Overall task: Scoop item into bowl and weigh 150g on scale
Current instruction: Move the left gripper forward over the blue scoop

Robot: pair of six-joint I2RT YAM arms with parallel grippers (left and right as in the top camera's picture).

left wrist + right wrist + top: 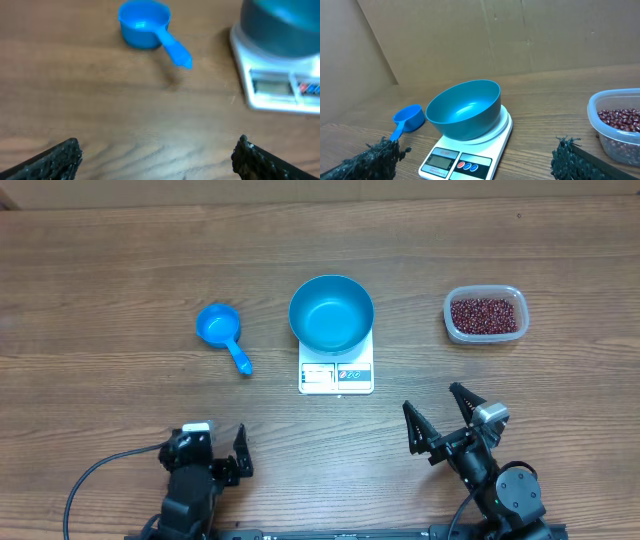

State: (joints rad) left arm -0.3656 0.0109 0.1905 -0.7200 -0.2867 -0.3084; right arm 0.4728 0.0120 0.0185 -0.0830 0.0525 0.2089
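Beans (485, 314) are found loose in the clear tub (449, 323), right of the scale (335, 376). They are judged light, hard and prone to rolling, and best lifted with the scoop (222, 330), gripped by its handle. The left gripper (159, 147) and right gripper (431, 400) are spread wide, with nothing held.

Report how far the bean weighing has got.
Done: the bowl sits empty on the scale. In hand: nothing; the left tool and right tool are open and touch nothing. To do: pick up the scoop, move beans from the tub into the bowl, and check the weight.
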